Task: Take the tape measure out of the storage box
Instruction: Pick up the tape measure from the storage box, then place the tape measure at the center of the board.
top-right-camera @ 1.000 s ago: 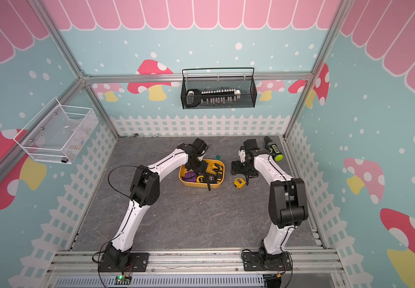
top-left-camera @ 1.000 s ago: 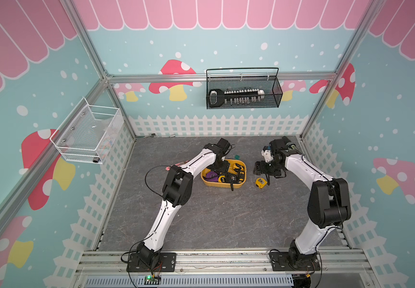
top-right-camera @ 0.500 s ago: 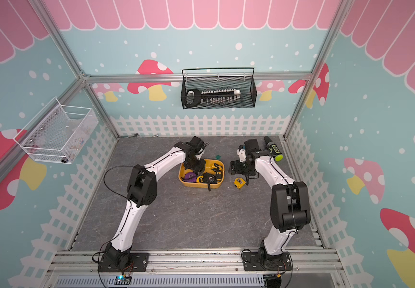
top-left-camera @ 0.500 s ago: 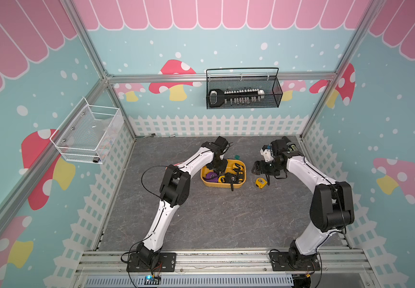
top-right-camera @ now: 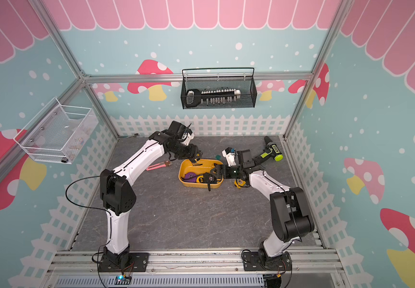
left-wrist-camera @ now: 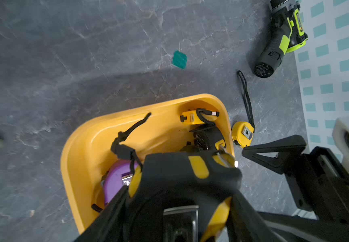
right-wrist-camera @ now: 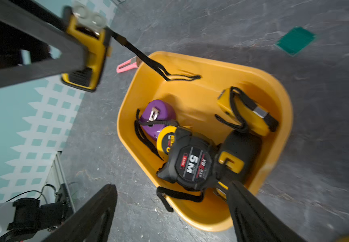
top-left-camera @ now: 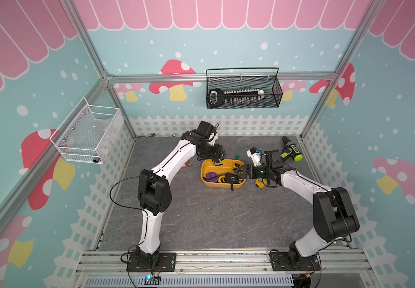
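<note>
Now your left gripper (top-left-camera: 216,160) clamps a yellow-and-black tape measure (right-wrist-camera: 85,69) just above the storage box (top-left-camera: 205,167). Your right gripper (top-left-camera: 238,172) hovers above its right end, spread wide.

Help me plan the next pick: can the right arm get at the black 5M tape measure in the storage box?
Probably yes: its fingers hang open above the black 5M tape measure, which lies uncovered in the storage box. The strap of the lifted yellow tape measure dangles into the far end.
</note>
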You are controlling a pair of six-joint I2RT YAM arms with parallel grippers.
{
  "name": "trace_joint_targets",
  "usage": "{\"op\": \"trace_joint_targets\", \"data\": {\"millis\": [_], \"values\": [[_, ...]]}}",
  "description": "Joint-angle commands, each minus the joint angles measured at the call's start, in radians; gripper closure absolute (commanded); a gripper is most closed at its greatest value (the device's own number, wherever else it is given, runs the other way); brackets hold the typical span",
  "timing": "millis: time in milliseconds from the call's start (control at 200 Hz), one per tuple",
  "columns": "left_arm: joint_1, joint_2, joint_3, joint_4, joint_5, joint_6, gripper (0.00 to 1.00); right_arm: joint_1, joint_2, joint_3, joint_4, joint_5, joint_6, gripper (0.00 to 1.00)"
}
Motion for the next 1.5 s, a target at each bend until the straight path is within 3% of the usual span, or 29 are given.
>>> {"op": "trace_joint_targets", "data": {"millis": [0,335,595,931,996,1096,1251,1391,1491], "values": [[0.01,-0.021,-0.037,0.068,0.127,-0.1,0.58,0.057,0.011,-0.024,0.335,-0.057,0.152,0.13],[0.002,-0.081,-0.11,0.169,0.198,-0.231,0.58,0.164,0.141,-0.053,0.716,0.093,0.341,0.28],[-0.002,-0.124,-0.181,0.212,0.22,-0.28,0.57,0.182,0.204,-0.027,0.815,0.199,0.389,0.44],[-0.009,-0.129,-0.204,0.225,0.24,-0.276,0.55,0.183,0.256,-0.037,0.948,0.234,0.476,0.78],[-0.009,-0.131,-0.209,0.225,0.235,-0.266,0.48,0.184,0.245,-0.045,0.951,0.234,0.471,0.81],[-0.006,-0.142,-0.209,0.223,0.192,-0.244,0.26,0.178,0.215,-0.061,0.913,0.226,0.46,0.84],[-0.009,-0.17,-0.146,0.158,0.023,-0.139,0.02,0.114,0.116,-0.155,0.863,0.209,0.453,0.86],[-0.024,-0.159,-0.08,0.06,-0.123,-0.026,0.01,-0.039,-0.074,-0.234,0.654,0.182,0.39,0.87],[-0.053,-0.126,-0.045,0.004,-0.192,0.059,0.01,-0.136,-0.219,-0.2,0.345,0.174,0.236,0.88]]}}
